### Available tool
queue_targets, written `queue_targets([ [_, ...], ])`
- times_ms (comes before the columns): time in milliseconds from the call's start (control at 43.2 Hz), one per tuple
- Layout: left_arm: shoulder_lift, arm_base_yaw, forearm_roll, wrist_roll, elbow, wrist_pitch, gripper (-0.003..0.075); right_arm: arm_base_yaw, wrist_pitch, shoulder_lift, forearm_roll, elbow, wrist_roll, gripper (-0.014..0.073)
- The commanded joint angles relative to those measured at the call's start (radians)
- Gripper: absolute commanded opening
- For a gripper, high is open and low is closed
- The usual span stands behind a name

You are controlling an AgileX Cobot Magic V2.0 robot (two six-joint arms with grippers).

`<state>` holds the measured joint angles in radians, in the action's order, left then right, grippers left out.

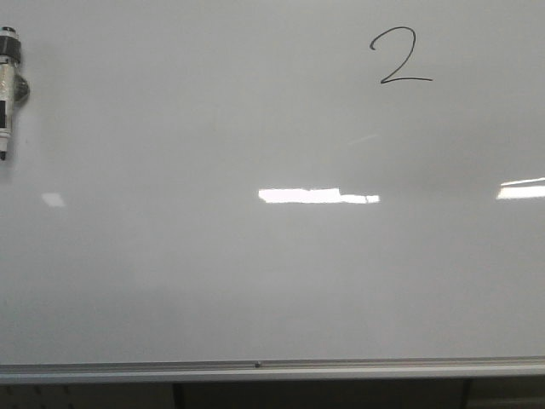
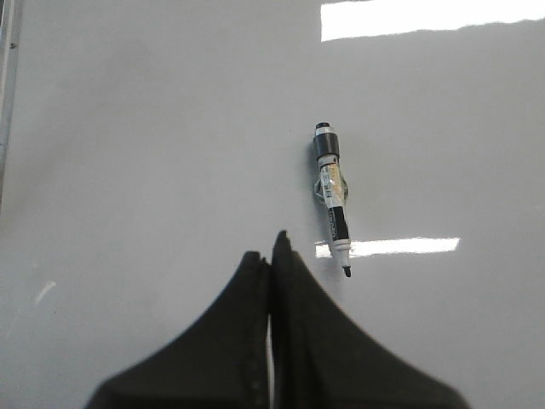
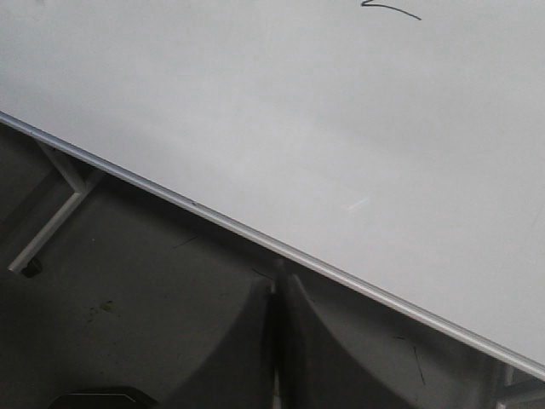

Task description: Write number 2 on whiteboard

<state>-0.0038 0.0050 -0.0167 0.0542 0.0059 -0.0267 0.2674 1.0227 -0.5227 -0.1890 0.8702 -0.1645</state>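
Closed and empty, the left gripper [image 2: 272, 256] hovers just short of a marker [image 2: 333, 196] lying uncapped on the whiteboard [image 1: 255, 281]. Likewise pressed together, the right gripper [image 3: 277, 294] hangs near the board's aluminium rail [image 3: 213, 221]. Farther off, the number 2 [image 1: 400, 55] sits finished, upper right. Being light, stiff and slick, the marker likely wants a mid-barrel pinch.

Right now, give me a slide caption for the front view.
Finished number 2 at the whiteboard's upper right, marker lying at its left edge.
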Motion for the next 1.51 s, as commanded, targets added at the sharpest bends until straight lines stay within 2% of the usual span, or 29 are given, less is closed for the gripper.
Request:
queue_targets([
  [0,-0.019,0.002,-0.006,-0.007,0.021,-0.084,-0.0020,-0.008,-0.061,-0.005,-0.005,0.024,0.000,-0.0069],
  [718,-0.019,0.002,-0.006,-0.007,0.021,-0.082,-0.0020,-0.025,-0.080,0.021,0.018,-0.009,-0.012,-0.0069],
  [973,-0.019,0.002,-0.006,-0.007,0.021,-0.082,-0.0020,-0.178,-0.291,0.188,0.060,-0.246,-0.012,-0.0069],
  [1158,-0.019,0.002,-0.006,-0.007,0.021,-0.082,-0.0020,-0.263,-0.534,0.343,0.059,-0.469,-0.012,-0.0069],
  [1482,-0.019,0.002,-0.006,-0.007,0.021,-0.082,-0.0020,-0.284,-0.871,0.494,0.058,-0.757,-0.012,-0.0069],
])
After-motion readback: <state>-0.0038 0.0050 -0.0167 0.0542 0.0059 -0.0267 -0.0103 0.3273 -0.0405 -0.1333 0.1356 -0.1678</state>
